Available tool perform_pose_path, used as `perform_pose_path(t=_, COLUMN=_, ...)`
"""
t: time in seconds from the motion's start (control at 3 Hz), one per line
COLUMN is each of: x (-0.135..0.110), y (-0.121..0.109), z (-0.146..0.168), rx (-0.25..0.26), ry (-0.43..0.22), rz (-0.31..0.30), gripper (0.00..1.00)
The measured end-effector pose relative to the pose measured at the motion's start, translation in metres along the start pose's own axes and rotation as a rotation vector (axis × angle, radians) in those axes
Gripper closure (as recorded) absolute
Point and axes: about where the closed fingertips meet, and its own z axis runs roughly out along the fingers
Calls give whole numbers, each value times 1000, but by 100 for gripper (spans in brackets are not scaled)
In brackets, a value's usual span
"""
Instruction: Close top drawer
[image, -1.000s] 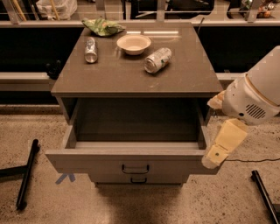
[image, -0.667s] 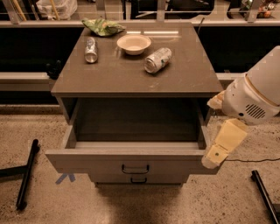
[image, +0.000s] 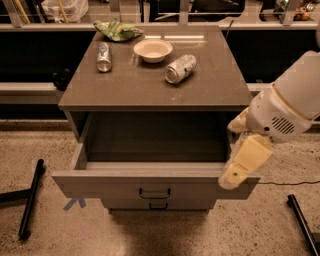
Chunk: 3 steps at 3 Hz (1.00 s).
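Camera view: top drawer (image: 115, 181) standing far out of the cabinet (image: 145, 85); gripper (image: 239, 169) at the cabinet's front right, over the drawer front's right end (mostly open). Best done pressing squarely on the front, nearer the centre handle (image: 154, 193) to avoid skewing; steady push until flush with the cabinet.

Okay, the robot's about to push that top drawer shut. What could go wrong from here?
1. The gripper sits at the right end of the top drawer front, far from the central handle. An off-centre push could skew the drawer and jam it.
2. The right can and left can lie on their sides on the cabinet top. A hard slam might set them rolling.
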Motion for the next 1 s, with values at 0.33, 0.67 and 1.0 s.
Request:
perform_pose_path(t=0.33, x=4, y=11, z=36, rx=-79, ry=8, rz=83, gripper=37)
perform_pose_path(t=0.67, x=5, y=12, z=37, rx=-81, ry=11, rz=85, gripper=60)
perform_pose_path(t=1.0, x=4, y=12, z=38, rx=-81, ry=11, rz=83, gripper=84)
